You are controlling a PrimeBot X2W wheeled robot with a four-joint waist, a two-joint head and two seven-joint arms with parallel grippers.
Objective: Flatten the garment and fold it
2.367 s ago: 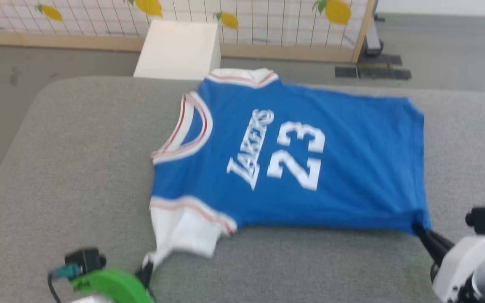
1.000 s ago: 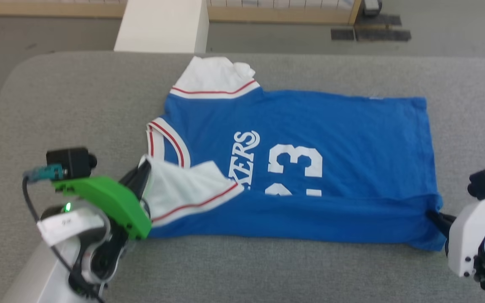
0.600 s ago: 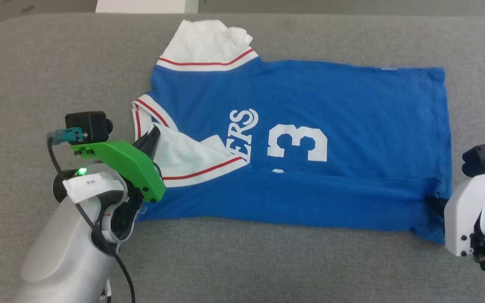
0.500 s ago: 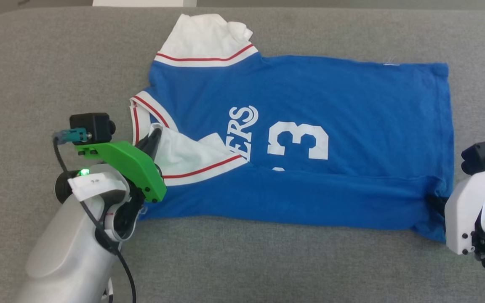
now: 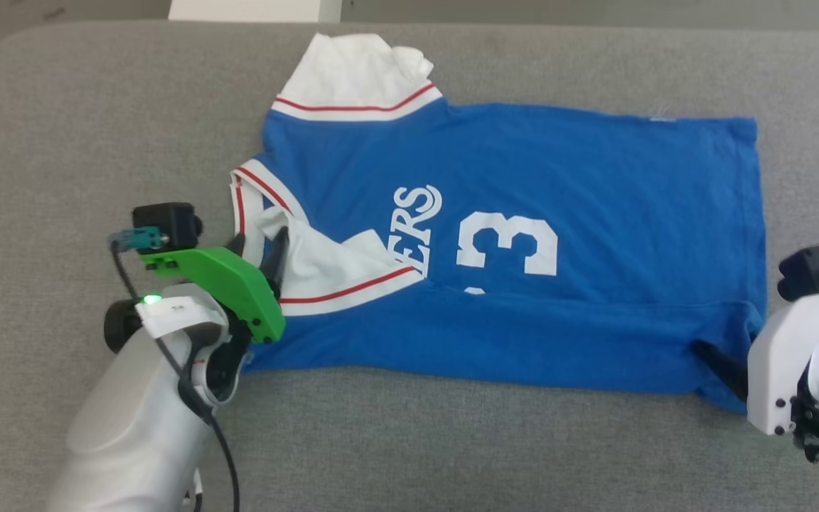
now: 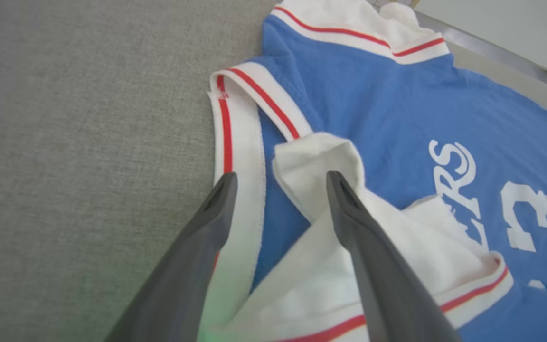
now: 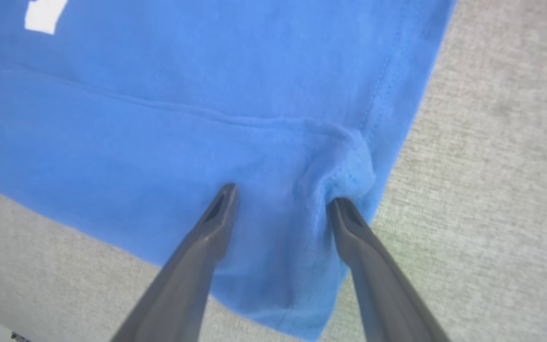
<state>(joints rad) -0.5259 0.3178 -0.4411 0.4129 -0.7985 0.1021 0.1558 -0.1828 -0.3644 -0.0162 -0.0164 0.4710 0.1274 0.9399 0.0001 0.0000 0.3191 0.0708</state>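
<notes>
Blue jersey (image 5: 523, 213) cloth, pinched a moment ago, is now let go: the left fingers (image 6: 204, 228) and right fingers (image 7: 209, 228) both stand spread apart, so the near-edge fold looks laid. The white sleeve (image 6: 316, 156) lies between and just beyond the left fingers. The puckered hem corner (image 7: 344, 175) touches the right fingers, resting on the grey cushion (image 5: 97, 107).

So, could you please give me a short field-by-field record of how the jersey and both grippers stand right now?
garment: blue jersey, lying on the grey padded surface
fold: near long edge laid over the front, hiding part of the number
white sleeve panel: flipped onto the blue front, covering the start of the lettering
left gripper: open, one fingertip over the collar, the other over the panel
right gripper: open, at the bunched hem corner
</notes>
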